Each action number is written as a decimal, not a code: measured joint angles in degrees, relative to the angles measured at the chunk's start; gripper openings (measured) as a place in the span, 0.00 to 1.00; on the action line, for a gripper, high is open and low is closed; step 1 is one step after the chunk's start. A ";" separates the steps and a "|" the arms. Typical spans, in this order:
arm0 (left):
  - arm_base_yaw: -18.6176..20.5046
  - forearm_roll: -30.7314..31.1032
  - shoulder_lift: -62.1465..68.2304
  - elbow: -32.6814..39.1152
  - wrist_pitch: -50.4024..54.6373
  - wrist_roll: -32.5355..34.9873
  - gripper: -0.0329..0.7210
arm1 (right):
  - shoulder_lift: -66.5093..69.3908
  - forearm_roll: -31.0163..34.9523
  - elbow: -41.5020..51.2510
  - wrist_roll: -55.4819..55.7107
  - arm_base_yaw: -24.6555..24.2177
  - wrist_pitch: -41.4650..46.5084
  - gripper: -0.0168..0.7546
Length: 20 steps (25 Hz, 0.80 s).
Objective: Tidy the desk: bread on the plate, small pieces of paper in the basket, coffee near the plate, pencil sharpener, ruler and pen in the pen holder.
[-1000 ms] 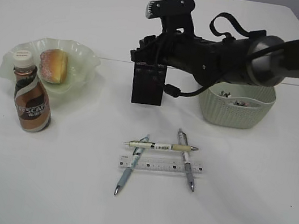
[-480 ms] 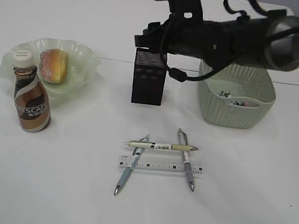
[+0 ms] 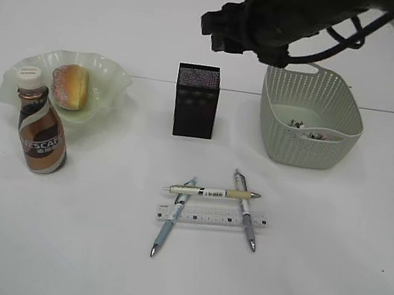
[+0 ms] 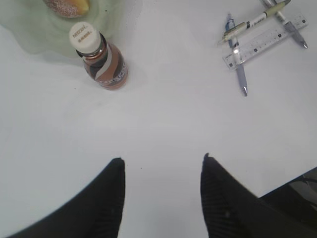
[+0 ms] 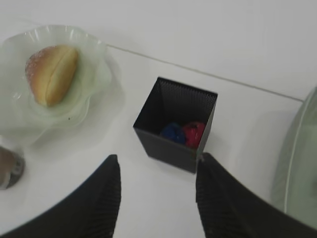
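The bread point(image 3: 70, 85) lies on the pale green plate point(image 3: 111, 72), and the coffee bottle point(image 3: 42, 129) stands just in front of it. Blue point(image 5: 173, 133) and red point(image 5: 194, 133) pencil sharpeners lie inside the black mesh pen holder point(image 3: 195, 102). A clear ruler point(image 3: 212, 217) lies under three crossed pens point(image 3: 212, 192). Small paper pieces point(image 3: 309, 130) sit in the basket point(image 3: 308, 124). My right gripper point(image 5: 158, 161) hangs open and empty, high above the pen holder. Over bare table, my left gripper point(image 4: 163, 161) is open with nothing in it.
The white table point(image 3: 310, 287) has bare room in front of the pens and on the right. A seam point(image 3: 148, 79) runs across it behind the pen holder. My right arm point(image 3: 295, 12) crosses the top of the exterior view above the basket.
My right arm has lifted up and away from the pen holder, which now shows in full. Its jaws have spread slightly. Nothing on the table has moved.
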 joint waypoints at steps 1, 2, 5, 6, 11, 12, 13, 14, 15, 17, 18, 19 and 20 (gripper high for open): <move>0.00 0.00 0.30 0.00 0.00 0.37 0.53 | -1.06 0.61 0.00 0.00 0.00 2.64 0.50; 0.00 -0.34 0.77 0.00 0.00 1.08 0.53 | -2.33 1.02 0.00 0.00 0.00 6.12 0.50; 0.00 -1.40 2.68 0.00 0.00 4.36 0.53 | -5.93 2.83 0.00 0.31 0.00 14.92 0.50; 0.00 -1.69 3.55 0.00 0.00 5.84 0.53 | -7.05 3.09 0.00 0.31 0.00 17.90 0.50; -2.16 -1.79 8.81 0.00 0.00 13.84 0.53 | -10.07 3.24 0.00 0.31 0.00 33.02 0.50; -2.62 -1.79 9.83 0.00 0.00 15.16 0.53 | -10.35 3.28 0.00 0.31 0.00 35.11 0.50; -3.11 -1.79 11.06 0.00 -0.12 16.49 0.53 | -10.61 3.28 0.00 0.31 0.00 37.33 0.50; -3.70 -1.81 12.29 0.00 -0.43 17.52 0.53 | -11.00 3.28 0.00 0.31 0.00 39.14 0.50; -4.22 -1.92 13.59 0.00 -1.12 18.61 0.53 | -11.29 3.28 0.00 0.31 0.00 40.18 0.50; -5.10 -2.00 16.19 0.00 -2.75 20.29 0.53 | -12.22 3.28 0.00 0.31 0.00 41.67 0.50; -5.59 -2.00 17.72 0.00 -3.54 20.92 0.53 | -12.68 3.28 0.00 0.31 0.00 42.24 0.50; -5.94 -2.04 19.27 0.00 -4.33 21.48 0.53 | -13.27 3.28 0.00 0.43 0.00 42.65 0.50; -6.60 -2.15 20.55 0.00 -5.05 22.00 0.53 | -13.92 3.04 0.00 0.57 0.00 43.07 0.50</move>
